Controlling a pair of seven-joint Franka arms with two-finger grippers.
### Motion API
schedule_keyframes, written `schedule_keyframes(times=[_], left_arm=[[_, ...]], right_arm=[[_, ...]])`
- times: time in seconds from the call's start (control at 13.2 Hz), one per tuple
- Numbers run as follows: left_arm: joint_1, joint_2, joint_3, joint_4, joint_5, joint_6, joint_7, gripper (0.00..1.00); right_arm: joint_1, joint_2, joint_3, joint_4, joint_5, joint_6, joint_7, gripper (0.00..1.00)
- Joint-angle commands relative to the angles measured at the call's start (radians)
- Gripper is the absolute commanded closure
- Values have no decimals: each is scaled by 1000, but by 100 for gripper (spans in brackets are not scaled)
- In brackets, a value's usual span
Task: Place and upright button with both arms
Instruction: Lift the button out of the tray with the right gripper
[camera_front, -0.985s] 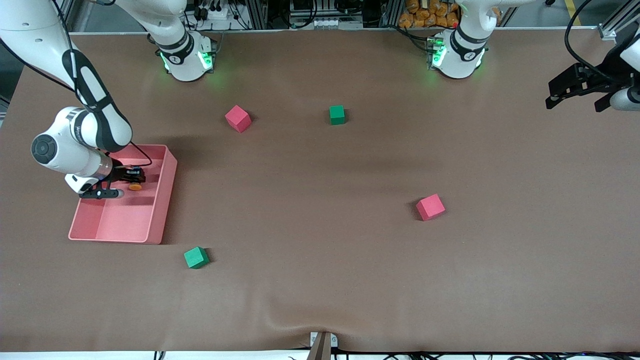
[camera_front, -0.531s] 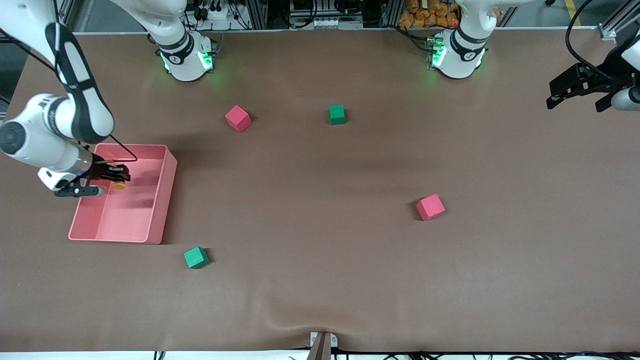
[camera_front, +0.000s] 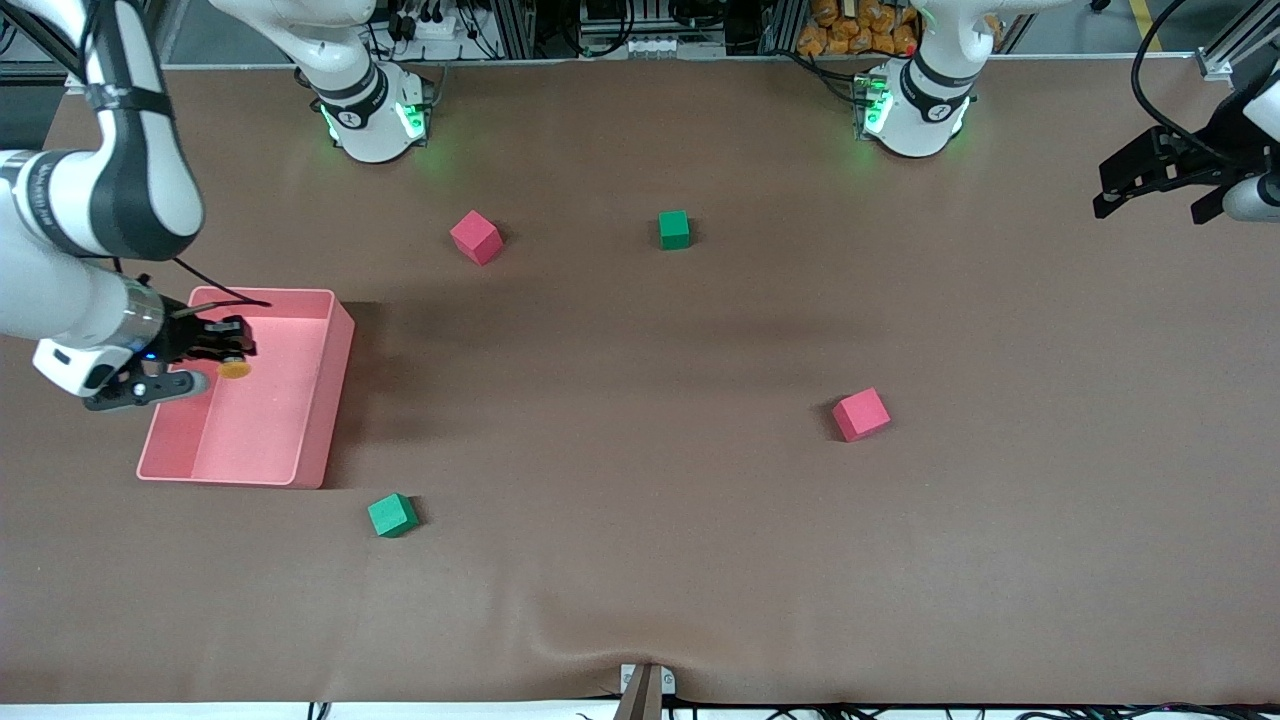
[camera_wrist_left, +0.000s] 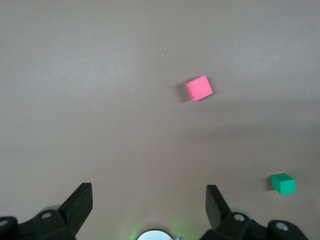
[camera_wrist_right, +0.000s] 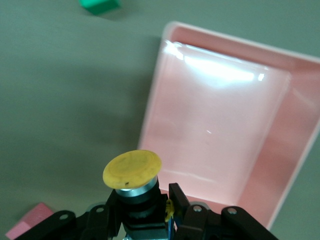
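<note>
The button (camera_front: 235, 369) has a black body and a round orange cap (camera_wrist_right: 132, 170). My right gripper (camera_front: 228, 352) is shut on its body and holds it in the air over the pink tray (camera_front: 340, 370), near the tray's edge toward the middle of the table. In the right wrist view the fingers (camera_wrist_right: 178, 200) clamp the body with the cap pointing away from the gripper (camera_wrist_right: 142, 197); the tray (camera_wrist_right: 300, 150) below holds nothing. My left gripper (camera_front: 1150, 205) hangs open above the left arm's end of the table, with nothing between its fingers (camera_wrist_left: 149, 192).
Two red cubes (camera_front: 476, 237) (camera_front: 861, 414) and two green cubes (camera_front: 674, 229) (camera_front: 392, 515) lie scattered on the brown table. The left wrist view shows a red cube (camera_wrist_left: 199, 88) and a green cube (camera_wrist_left: 283, 183).
My right gripper has lifted the button high out of the tray and carried it toward the middle of the table. The left arm has not moved.
</note>
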Motion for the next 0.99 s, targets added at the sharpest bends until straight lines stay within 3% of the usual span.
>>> schedule_keyframes(times=[0.0,0.61,0.91], left_arm=[[9,-3,-2,5,-18,-13,11,0],[9,-3,-2,2,-18,-13,11,0],[7,8,-3,-1,-19,-13,10,0]], right_arm=[[112,43,-7,64,11,-13,81,100],[385,302,-7,337,58,5,501,100],[514,413,-8,337,71,249,722,100]])
